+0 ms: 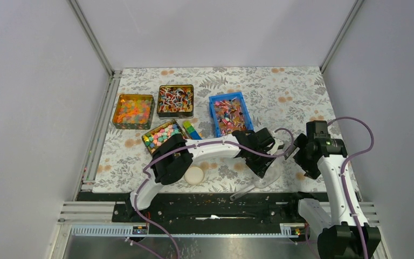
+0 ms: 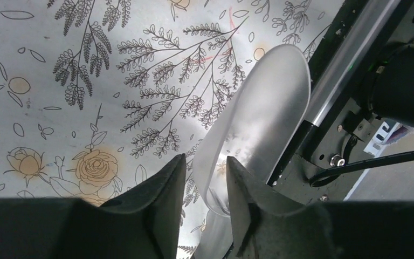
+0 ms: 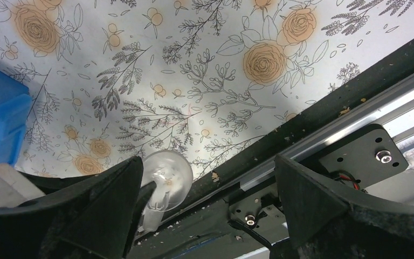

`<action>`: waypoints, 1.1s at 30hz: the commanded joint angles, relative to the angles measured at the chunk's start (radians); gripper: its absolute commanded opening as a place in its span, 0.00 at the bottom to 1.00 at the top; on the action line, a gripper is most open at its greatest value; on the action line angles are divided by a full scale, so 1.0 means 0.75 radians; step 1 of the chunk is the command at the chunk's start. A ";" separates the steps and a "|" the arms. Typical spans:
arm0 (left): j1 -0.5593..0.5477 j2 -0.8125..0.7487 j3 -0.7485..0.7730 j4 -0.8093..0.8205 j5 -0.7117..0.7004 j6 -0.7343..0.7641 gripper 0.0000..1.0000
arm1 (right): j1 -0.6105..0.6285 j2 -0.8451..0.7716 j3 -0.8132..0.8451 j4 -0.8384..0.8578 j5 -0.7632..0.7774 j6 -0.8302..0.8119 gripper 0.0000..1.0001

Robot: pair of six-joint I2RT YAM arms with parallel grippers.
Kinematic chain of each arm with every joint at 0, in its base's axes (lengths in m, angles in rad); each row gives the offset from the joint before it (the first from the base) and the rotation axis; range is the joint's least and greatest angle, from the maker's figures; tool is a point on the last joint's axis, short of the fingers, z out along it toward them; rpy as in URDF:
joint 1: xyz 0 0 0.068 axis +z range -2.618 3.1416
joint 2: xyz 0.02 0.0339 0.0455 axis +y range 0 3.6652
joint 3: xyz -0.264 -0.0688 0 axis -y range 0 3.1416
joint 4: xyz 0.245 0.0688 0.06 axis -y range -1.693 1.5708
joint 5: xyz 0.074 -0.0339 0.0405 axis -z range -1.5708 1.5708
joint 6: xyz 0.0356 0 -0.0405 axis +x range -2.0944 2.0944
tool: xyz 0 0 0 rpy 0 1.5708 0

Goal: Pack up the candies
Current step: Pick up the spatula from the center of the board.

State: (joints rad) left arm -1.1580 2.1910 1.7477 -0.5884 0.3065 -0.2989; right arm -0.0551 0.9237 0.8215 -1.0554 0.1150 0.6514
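The floral table [image 1: 285, 91] bears the trays in its left and middle parts. The left arm [image 1: 215, 147] reaches across to the right, and the right arm [image 1: 335, 174] stands just beside its wrist. A blue bin [image 1: 213, 113] sits mid-table, just beyond the left arm, and holds the candies [image 1: 229, 114]. Left of it stand three tins. A clear scoop [image 2: 264, 113] lies tilted at the table's near edge. The left gripper [image 2: 206, 162] is closing on its bowl. The right gripper [image 3: 209, 167] hangs near the scoop, spread wide and holding nothing. A white disc [image 1: 194, 175] lies under the left arm.
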 commanded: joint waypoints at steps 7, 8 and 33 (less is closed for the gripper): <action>-0.006 -0.022 0.054 0.025 -0.072 0.032 0.00 | -0.008 -0.055 0.043 -0.048 0.051 -0.028 0.99; -0.005 -0.045 0.054 0.022 -0.084 0.032 0.00 | -0.008 -0.053 0.055 -0.050 0.051 -0.035 0.99; 0.905 -0.907 -0.039 -0.367 -0.564 -0.561 0.00 | 0.421 0.451 0.860 0.043 -0.069 -0.260 0.99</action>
State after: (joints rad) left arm -0.5804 1.5536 1.7374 -0.7216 -0.0731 -0.5579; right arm 0.1184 1.1801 1.3567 -1.0542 0.0841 0.5194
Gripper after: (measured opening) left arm 0.010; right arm 0.988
